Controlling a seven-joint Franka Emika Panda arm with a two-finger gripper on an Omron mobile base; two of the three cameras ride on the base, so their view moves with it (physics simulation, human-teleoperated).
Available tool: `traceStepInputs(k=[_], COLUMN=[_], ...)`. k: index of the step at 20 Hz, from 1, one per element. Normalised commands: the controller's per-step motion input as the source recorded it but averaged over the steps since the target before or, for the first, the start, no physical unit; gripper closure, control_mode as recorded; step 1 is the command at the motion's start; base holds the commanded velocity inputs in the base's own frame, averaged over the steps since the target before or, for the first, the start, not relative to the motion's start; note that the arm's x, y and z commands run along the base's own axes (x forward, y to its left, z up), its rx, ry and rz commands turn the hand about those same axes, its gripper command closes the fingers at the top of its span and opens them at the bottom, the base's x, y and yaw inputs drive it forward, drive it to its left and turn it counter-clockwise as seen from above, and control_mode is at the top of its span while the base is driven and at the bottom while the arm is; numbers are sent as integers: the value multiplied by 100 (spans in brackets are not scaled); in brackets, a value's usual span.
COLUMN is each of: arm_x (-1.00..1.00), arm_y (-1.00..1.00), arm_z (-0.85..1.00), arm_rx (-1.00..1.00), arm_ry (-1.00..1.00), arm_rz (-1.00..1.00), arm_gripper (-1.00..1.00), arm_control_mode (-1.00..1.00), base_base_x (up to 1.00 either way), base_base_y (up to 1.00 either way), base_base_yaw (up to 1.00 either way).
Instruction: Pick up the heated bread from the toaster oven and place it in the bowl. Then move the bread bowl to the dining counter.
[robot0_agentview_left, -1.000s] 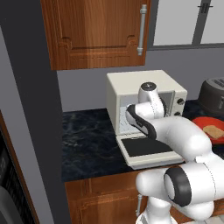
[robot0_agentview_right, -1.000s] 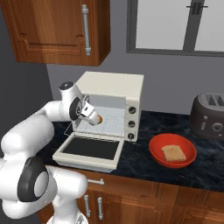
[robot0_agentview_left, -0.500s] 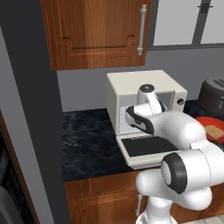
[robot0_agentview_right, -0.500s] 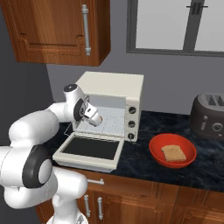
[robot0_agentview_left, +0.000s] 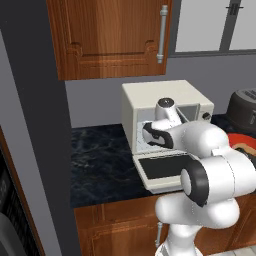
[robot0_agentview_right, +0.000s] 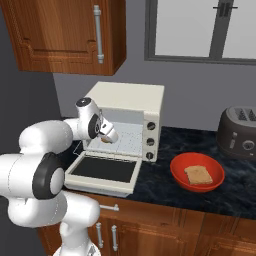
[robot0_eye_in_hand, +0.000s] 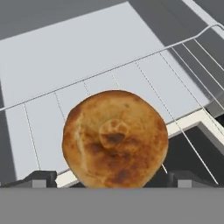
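Round golden-brown bread (robot0_eye_in_hand: 115, 139) between open gripper (robot0_agentview_right: 107, 138) fingertips, at toaster oven (robot0_agentview_right: 131, 120) mouth above wire rack (robot0_eye_in_hand: 144, 83) and dropped door (robot0_agentview_right: 104, 171). Red bowl (robot0_agentview_right: 197, 173) with toast slice (robot0_agentview_right: 198, 174) on dark countertop (robot0_agentview_right: 235, 190), right of oven.

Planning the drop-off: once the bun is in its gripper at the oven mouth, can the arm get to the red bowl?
Probably yes: the bowl sits open beside the toaster oven, though already holding toast.

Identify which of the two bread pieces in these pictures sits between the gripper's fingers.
The round golden-brown bun, resting in the open toaster oven. The other, a flat toast slice, lies in the red bowl.
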Motion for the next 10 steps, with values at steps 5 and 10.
traceStepInputs(k=[5,10], arm_x=[10,7], arm_y=[0,0], arm_z=[-13,-11], arm_rx=[0,-1], arm_ry=[-1,-1], arm_rz=[0,0], arm_gripper=[-100,-100], arm_control_mode=[-100,-100], base_base_x=[0,0], base_base_y=[0,0], base_base_yaw=[0,0])
